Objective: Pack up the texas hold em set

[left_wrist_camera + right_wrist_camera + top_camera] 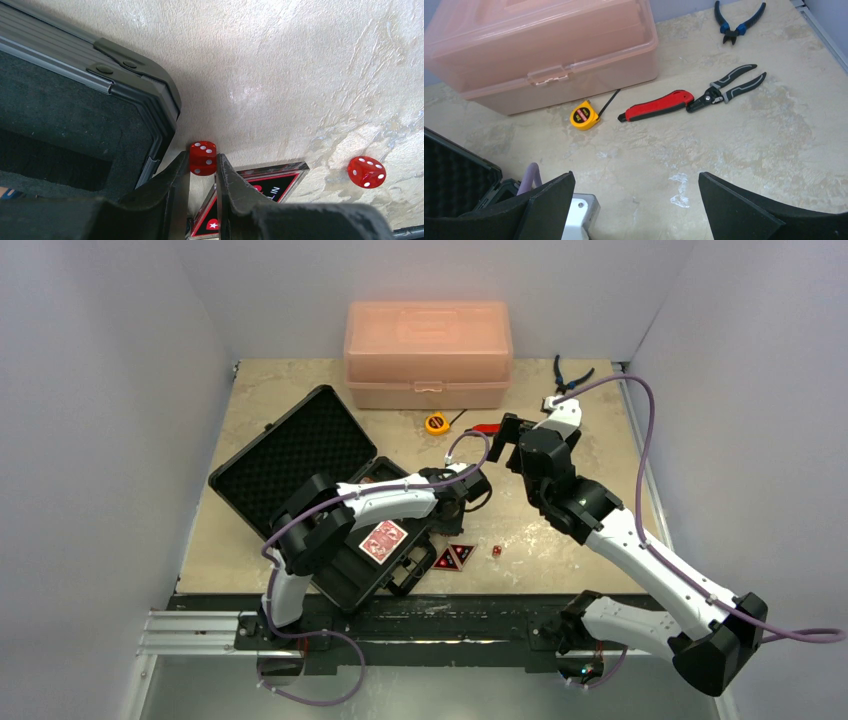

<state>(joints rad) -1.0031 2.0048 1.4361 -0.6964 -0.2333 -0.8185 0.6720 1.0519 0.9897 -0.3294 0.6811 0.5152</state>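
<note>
While the left gripper (pixel 203 165) is pinching a red die (pixel 202 157), nearly shut, for packing | black case (pixel 60 115) is lying open at 9 o'clock | second die (pixel 366 172) is sitting on the counter (pixel 280 75) at 3 o'clock | right gripper (pixel 636 200) is hanging wide open, empty

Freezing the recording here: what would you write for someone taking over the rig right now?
Left end effector: shut on a red die, beside the case's corner.
Right end effector: open, holding nothing.
Case: open, with the red deck lying inside.
Left to do: the held die is not yet in the case. The second die and the triangles lie on the table beside the case. Then close the lid.
</note>
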